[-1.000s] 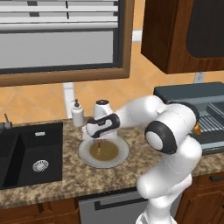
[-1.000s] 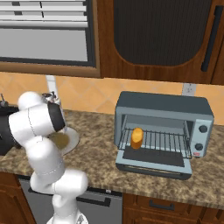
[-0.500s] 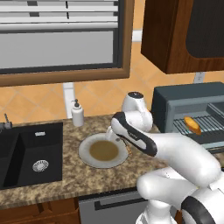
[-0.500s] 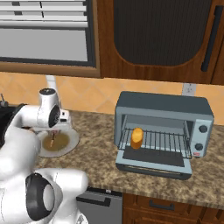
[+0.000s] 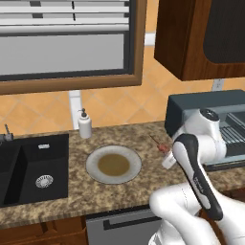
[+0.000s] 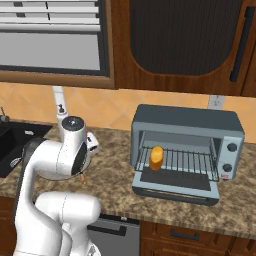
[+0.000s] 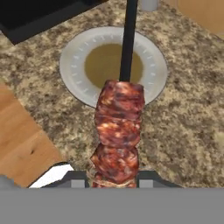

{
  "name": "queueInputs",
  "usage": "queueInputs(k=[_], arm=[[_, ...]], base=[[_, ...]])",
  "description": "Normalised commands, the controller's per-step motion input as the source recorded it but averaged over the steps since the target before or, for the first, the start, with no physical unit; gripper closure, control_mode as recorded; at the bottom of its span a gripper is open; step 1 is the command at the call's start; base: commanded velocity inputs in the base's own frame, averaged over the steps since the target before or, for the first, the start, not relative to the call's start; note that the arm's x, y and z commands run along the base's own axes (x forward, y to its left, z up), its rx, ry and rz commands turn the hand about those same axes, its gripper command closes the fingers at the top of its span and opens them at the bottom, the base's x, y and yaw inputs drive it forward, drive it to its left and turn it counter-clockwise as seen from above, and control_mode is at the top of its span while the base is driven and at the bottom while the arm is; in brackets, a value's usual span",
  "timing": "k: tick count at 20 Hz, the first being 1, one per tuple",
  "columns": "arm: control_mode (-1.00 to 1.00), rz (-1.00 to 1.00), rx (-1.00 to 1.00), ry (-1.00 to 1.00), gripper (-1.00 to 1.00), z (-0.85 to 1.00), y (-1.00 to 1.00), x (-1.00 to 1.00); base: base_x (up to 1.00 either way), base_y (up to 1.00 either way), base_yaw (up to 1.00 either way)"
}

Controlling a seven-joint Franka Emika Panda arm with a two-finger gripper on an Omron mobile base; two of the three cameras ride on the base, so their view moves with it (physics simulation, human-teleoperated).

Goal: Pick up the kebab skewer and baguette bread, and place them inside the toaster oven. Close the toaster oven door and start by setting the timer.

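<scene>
One kebab skewer [image 7: 119, 140] is sitting clamped in our gripper [image 7: 114, 180], whose two fingers [image 7: 75, 178] are pressing the lowest meat chunks from either side. In the hand view its long axis is running straight away from the fingers, the bare dark stick pointing out over the plate [image 7: 154, 57]. We are holding it in the air above the granite counter [image 5: 134, 184], between the plate and the toaster oven [image 6: 187, 125]. The toaster oven door [image 6: 175, 189] is lying dropped open, leaving the mouth unobstructed. The baguette bread [image 6: 157, 157] is lying on the wire rack [image 6: 192, 162] toward its left side, with bare rack lying to its right.
</scene>
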Motion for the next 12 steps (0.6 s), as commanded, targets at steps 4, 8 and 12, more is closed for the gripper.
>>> queueInputs(k=[4,8,12], arm=[[-1.00,0.32,-0.07,-0.20,1.00,0.59,-1.00,-0.35],[-1.00,0.24,-0.08,-0.18,1.00,0.55,-1.00,-0.01],[-1.00,0.20,-0.17,-0.10,1.00,0.51,-1.00,0.00]], base=[[0.00,0.00,0.00],[0.00,0.00,0.00],[0.00,0.00,0.00]])
